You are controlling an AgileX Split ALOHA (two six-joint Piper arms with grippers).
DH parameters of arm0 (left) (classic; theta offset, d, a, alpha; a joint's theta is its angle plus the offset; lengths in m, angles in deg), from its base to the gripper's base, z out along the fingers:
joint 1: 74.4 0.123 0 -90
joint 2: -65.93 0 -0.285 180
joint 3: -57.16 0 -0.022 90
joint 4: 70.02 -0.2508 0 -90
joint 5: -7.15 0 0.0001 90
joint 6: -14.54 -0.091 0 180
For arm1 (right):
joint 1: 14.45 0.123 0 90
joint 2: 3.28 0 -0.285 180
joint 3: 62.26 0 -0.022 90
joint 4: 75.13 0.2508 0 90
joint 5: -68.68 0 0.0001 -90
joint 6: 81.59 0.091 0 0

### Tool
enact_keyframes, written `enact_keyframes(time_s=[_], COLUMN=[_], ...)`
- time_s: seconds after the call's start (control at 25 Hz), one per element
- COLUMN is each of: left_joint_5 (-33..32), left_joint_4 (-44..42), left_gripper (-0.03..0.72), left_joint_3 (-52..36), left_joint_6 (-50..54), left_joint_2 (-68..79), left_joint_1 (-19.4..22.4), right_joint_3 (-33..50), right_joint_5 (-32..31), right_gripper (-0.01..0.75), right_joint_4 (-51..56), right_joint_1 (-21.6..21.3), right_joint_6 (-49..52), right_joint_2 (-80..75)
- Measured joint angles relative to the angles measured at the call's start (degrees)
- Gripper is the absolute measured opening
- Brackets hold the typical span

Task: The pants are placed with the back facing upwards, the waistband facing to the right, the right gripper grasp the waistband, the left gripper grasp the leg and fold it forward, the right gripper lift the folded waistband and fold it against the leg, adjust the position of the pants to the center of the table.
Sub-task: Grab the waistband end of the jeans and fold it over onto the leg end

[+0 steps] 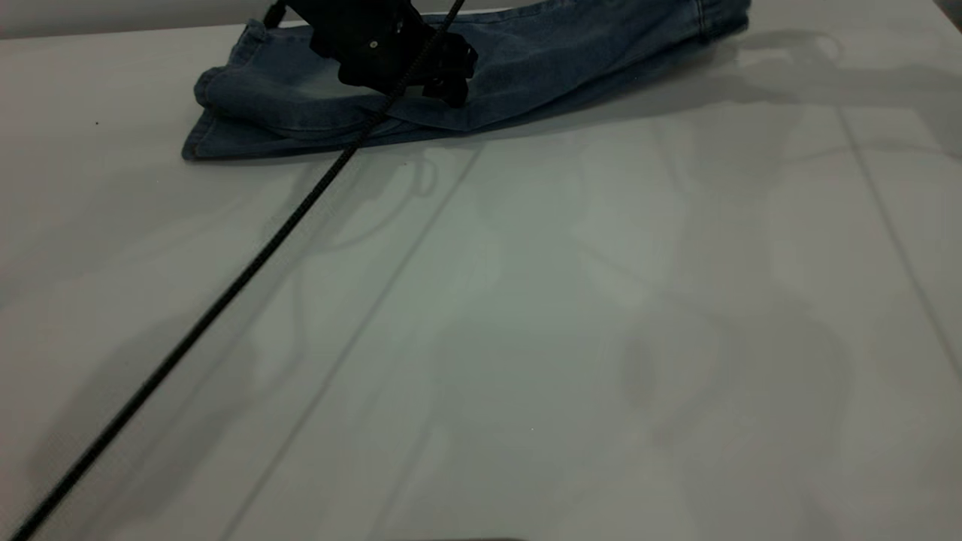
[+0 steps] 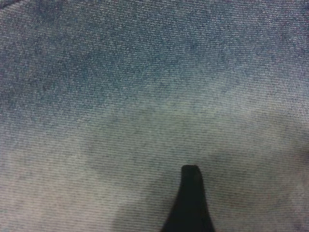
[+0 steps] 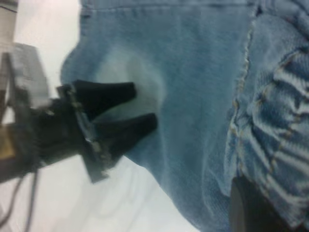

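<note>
One pair of pants (image 1: 481, 83) lies at the table's (image 1: 526, 338) far edge, off-centre. I have the left pincer (image 1: 443, 71) down on the faded leg (image 3: 130, 77), parted narrowly for pinching; I cannot tell the right pincer's state.

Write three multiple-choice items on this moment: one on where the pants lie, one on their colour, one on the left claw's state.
1. Where on the table do the pants lie in the exterior view?
A. at the top edge
B. dead centre
C. at the bottom edge
2. What colour are the pants?
A. red
B. blue
C. white
3. How do the left claw fingers stand?
A. apart
B. shut tight
C. out of view
Key: A, denim lies only along the picture's top; B, faded blue denim in every view; A, the right wrist view shows a gap between them over the pale patch. The right claw shows only as a dark edge by the waistband.
</note>
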Motion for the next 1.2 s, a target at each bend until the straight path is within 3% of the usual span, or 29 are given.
enact_keyframes(time_s=[0.2,0.4,0.68,0.96,1.2], left_joint_5=[-0.45,-15.15,-34.56,-38.83,-39.47], left_joint_4=[-0.2,-1.16,-7.96,-9.0,-8.9], left_gripper=[0.557,0.557,0.557,0.557,0.557], left_joint_3=[0.95,7.48,18.31,19.11,19.11], left_joint_6=[0.0,-0.22,-0.22,0.24,2.17], left_joint_2=[0.18,-0.97,-6.14,-3.77,1.5], left_joint_1=[-2.13,-3.46,3.06,10.66,11.29], right_joint_3=[-8.44,-12.77,-13.31,-15.14,-20.44], right_joint_5=[-0.64,-0.93,-0.74,-0.25,-0.18], right_gripper=[0.071,0.071,0.071,0.071,0.071], right_joint_4=[-0.46,-3.27,-4.03,-1.2,-0.75], right_joint_1=[3.99,7.66,8.64,11.33,13.32], right_joint_6=[3.32,6.19,7.74,7.81,8.89], right_joint_2=[0.0,0.0,-0.05,-0.05,-0.05])
